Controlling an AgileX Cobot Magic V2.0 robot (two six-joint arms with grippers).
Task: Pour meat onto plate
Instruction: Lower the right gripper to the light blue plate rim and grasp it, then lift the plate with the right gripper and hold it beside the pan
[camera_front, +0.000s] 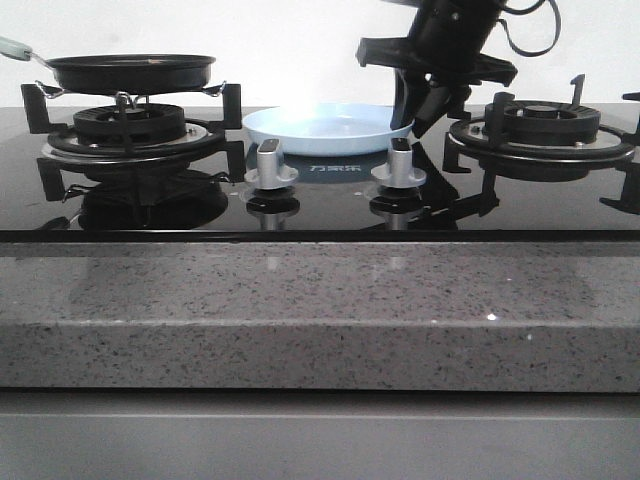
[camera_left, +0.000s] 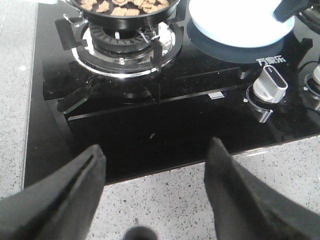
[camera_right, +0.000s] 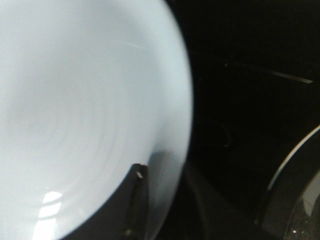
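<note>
The meat (camera_left: 122, 6) is a heap of small reddish-brown pieces in a black frying pan (camera_front: 130, 70) on the left burner. The pale blue plate (camera_front: 330, 125) sits empty on the hob between the two burners; it also shows in the left wrist view (camera_left: 240, 22) and fills the right wrist view (camera_right: 75, 115). My right gripper (camera_front: 422, 112) is at the plate's right rim, jaws apart, with one finger (camera_right: 135, 200) over the inside of the plate; the other finger is lost against the dark hob. My left gripper (camera_left: 156, 147) is open and empty over the hob's front edge, short of the pan.
Two silver knobs (camera_front: 271, 165) (camera_front: 399, 163) stand in front of the plate. The right burner grate (camera_front: 540, 125) is just right of my right gripper. The pan's pale handle (camera_front: 15, 47) points left. A speckled stone counter (camera_front: 320, 310) runs along the front.
</note>
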